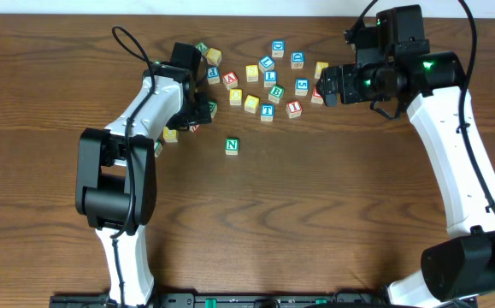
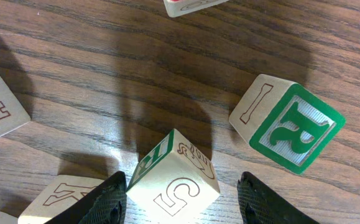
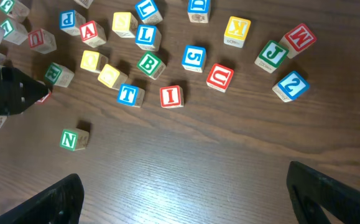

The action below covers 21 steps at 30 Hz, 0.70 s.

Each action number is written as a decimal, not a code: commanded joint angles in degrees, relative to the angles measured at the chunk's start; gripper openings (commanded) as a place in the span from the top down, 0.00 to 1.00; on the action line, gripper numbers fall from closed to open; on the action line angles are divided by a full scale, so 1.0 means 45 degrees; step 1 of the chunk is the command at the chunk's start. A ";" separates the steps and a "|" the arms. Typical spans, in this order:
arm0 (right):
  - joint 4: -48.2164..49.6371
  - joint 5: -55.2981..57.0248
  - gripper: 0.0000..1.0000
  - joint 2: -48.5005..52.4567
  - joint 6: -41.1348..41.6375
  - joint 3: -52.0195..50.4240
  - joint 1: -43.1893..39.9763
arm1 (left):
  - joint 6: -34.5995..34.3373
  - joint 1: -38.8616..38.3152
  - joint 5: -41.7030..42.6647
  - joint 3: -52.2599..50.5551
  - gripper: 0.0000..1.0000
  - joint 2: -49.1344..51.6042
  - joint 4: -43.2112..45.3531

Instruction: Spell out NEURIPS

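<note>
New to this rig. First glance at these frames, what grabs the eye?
The bright scatter of letter cubes at the far middle of the table, with one green N cube sitting alone nearer the robot. The left gripper is down at the scatter's left edge, fingers straddling a cube with an outlined 5 beside a green R cube. The right gripper hangs wide open at the right edge.

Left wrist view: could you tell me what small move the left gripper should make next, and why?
Probably close the left gripper on the cube between its fingers: they straddle it with a gap on one side. Its green side face may be an E, which would follow the lone N cube.
</note>
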 commanded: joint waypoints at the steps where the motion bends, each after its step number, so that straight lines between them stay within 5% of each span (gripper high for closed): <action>1: -0.0005 -0.0029 0.01 -0.0044 0.0131 0.0219 0.0053 | 0.0044 -0.0029 -0.0228 -0.0107 0.54 0.0155 -0.0024; 8: -0.0005 0.0019 0.01 -0.0044 0.0126 0.0219 0.0053 | 0.0801 -0.0005 -0.0194 0.0301 0.75 -0.0233 -0.0272; 21: -0.0010 0.0015 0.01 -0.0044 0.0126 0.0219 0.0053 | 0.1311 -0.0019 0.1209 0.0296 0.76 -0.0296 -0.2453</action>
